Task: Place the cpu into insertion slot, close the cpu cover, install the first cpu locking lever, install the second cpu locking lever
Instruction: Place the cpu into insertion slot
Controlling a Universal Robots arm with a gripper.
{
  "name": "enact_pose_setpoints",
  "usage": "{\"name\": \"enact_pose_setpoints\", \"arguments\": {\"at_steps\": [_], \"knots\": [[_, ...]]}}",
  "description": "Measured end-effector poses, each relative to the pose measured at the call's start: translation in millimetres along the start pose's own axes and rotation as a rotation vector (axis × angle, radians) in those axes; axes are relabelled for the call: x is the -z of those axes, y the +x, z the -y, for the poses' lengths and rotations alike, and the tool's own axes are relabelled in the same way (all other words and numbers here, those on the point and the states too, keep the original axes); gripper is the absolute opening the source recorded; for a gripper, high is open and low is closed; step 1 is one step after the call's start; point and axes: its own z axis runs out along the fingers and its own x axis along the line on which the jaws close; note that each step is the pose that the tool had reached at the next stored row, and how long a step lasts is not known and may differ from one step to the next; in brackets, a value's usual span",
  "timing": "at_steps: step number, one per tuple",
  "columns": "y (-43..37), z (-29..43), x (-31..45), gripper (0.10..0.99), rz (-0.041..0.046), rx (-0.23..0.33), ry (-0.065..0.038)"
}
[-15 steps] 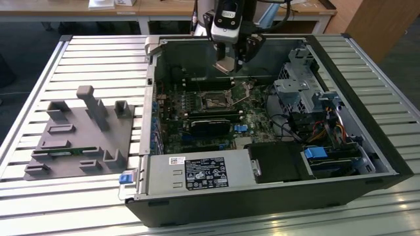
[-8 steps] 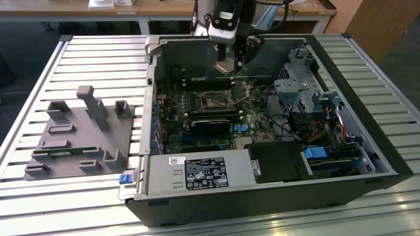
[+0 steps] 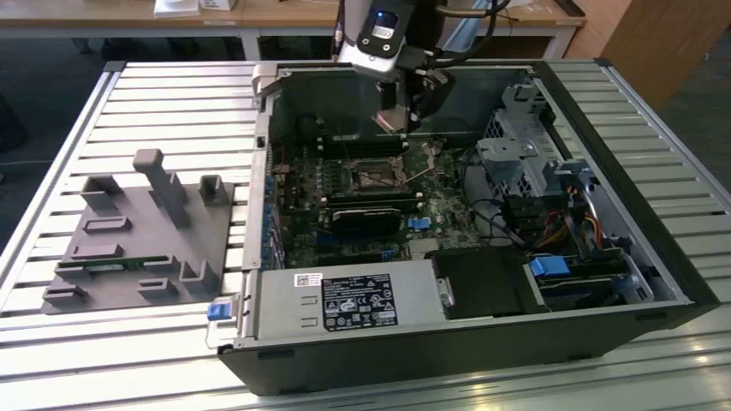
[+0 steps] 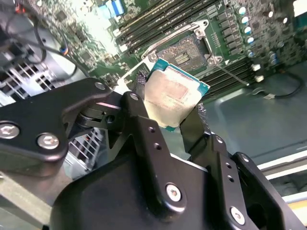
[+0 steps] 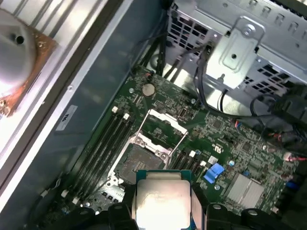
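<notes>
While the fingers [image 4: 140,112] are clamping the cpu [image 4: 173,96] by two opposite edges, it is hanging in the air over the motherboard [image 5: 225,139], near the slot [image 4: 184,51] but not in it. The edge grip is likely keeping the underside free for seating. Cpu is showing a pale silver lid on a green-rimmed square. Cover [image 5: 168,120] is standing flipped open, leaving the slot bare. Gripper [image 3: 395,116] is hovering inside the open case [image 3: 656,248] on the slatted bench [image 3: 171,103].
</notes>
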Motion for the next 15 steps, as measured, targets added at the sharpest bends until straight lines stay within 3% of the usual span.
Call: {"name": "enact_pose_setpoints", "arguments": {"at_steps": [7,15], "knots": [[-0.1,0.4,-5.1,0.537,0.0107,-0.121,-0.002],[-0.1,0.7,-8.6,0.537,0.0192,-0.219,-0.003]]}}
